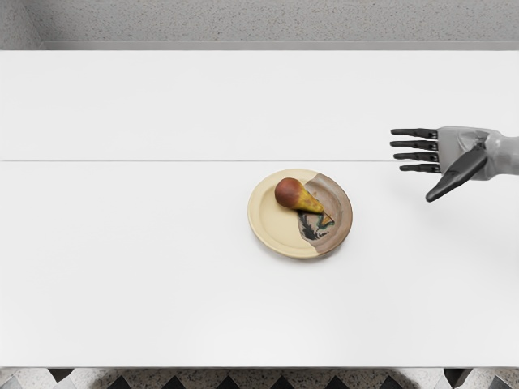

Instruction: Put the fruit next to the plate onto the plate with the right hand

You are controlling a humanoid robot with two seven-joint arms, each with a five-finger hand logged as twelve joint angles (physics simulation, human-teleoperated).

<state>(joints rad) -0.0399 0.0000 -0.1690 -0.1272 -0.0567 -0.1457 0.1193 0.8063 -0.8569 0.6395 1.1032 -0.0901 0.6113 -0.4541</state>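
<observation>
Lying on its side on the plate [264, 228], the pear [297, 195] has its rounded red end toward the far left of the dish. Its narrow yellow end points toward the near right, over the plate's brown, patterned part. The plate sits on the white counter [122, 267], a little right of the middle. The right hand [448, 154] hovers well apart from the pear, off to the right and slightly farther back, clear of the plate's rim. It is wide open and holds nothing. Four dark fingers [413, 132] stretch straight out to the left, parted from one another, and the thumb [454, 177] angles down toward the near left. Its grey wrist comes in from the picture's right edge.
</observation>
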